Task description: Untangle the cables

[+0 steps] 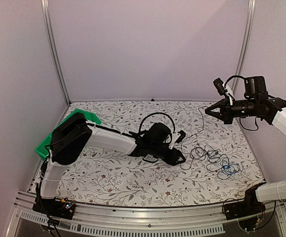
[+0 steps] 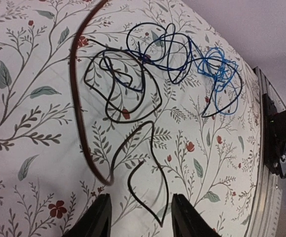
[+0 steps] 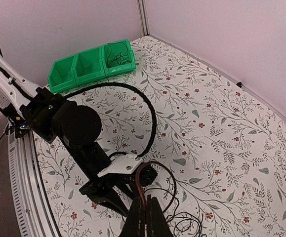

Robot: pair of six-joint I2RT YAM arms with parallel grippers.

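Observation:
The cables (image 1: 213, 157) lie in a loose tangle on the floral cloth, right of centre. They are black loops (image 2: 128, 84) with a bright blue one (image 2: 217, 66) knotted at the far end. My left gripper (image 2: 140, 198) hovers low and open by the tangle. A pointed black loop (image 2: 157, 212) lies between its fingers, apart from both. My right gripper (image 3: 146, 201) is raised at the right (image 1: 208, 111), shut on a dark brown cable (image 3: 142, 180). That cable hangs down to the pile and passes right of the left fingers (image 2: 76, 98).
A green three-compartment bin (image 3: 91, 66) stands at the table's far left, with a dark cable coiled in one end compartment (image 3: 115, 54). The left arm (image 1: 113, 140) stretches across the middle of the table. A metal rail (image 1: 147, 217) runs along the near edge.

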